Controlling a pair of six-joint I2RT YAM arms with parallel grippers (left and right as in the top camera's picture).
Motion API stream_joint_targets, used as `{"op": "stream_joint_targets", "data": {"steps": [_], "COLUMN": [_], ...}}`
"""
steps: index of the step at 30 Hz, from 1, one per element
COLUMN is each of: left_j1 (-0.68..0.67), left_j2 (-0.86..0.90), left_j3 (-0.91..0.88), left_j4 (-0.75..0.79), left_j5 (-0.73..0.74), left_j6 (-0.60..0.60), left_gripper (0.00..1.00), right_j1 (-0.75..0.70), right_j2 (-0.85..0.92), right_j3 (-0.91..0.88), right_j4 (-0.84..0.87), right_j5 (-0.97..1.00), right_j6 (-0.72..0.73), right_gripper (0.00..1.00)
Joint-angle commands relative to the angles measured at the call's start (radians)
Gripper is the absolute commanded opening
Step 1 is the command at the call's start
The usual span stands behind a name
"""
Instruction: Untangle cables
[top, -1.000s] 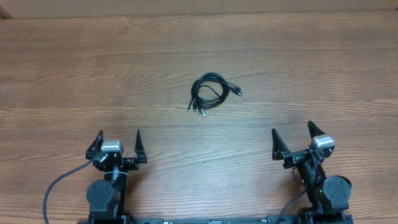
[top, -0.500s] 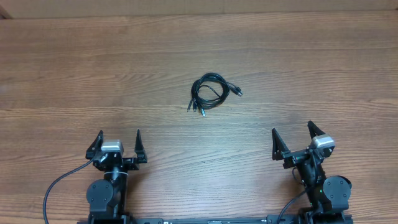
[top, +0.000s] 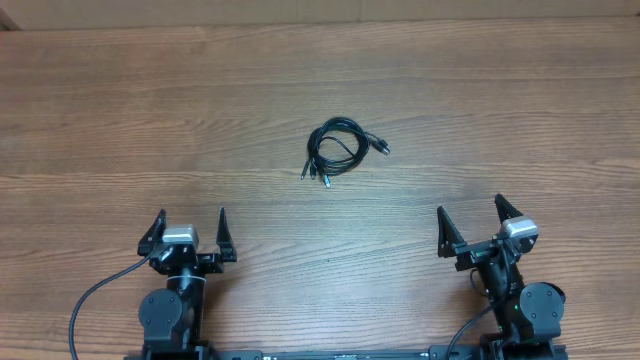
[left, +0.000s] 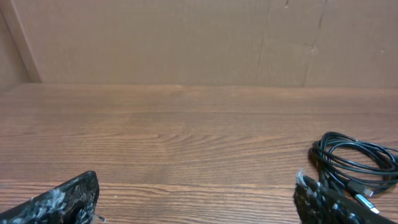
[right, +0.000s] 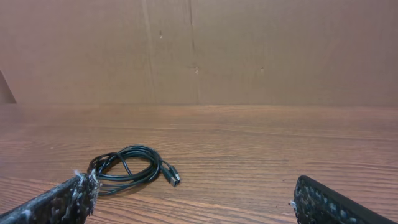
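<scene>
The cables (top: 338, 150) lie as one small coiled bundle of thin black cords with plug tips, in the middle of the wooden table. The bundle also shows at the right edge of the left wrist view (left: 354, 163) and at the left of the right wrist view (right: 132, 170). My left gripper (top: 190, 232) is open and empty near the front left edge, well short of the bundle. My right gripper (top: 472, 226) is open and empty near the front right edge, also apart from it.
The wooden table (top: 480, 110) spreads around the bundle. A brown cardboard wall (right: 199, 50) stands along the far edge. Both arm bases sit at the front edge.
</scene>
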Motion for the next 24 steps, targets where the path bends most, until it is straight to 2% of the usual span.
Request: {"op": "stream_joint_targets", "data": {"steps": [1, 24], "left_j1": [-0.002, -0.002], "left_j2": [-0.011, -0.011], "left_j3": [-0.007, -0.007], "left_j4": [0.023, 0.019], "left_j5": [-0.013, -0.005], "left_j6": [0.022, 0.017], "left_gripper": [1.00, 1.00], "right_j1": [0.006, 0.006], "right_j2": [-0.010, -0.010], "right_j3": [-0.010, -0.010], "right_j4": [0.004, 0.004], "right_j5": [0.000, 0.000], "right_j6": [0.005, 0.005], "right_gripper": [1.00, 1.00]}}
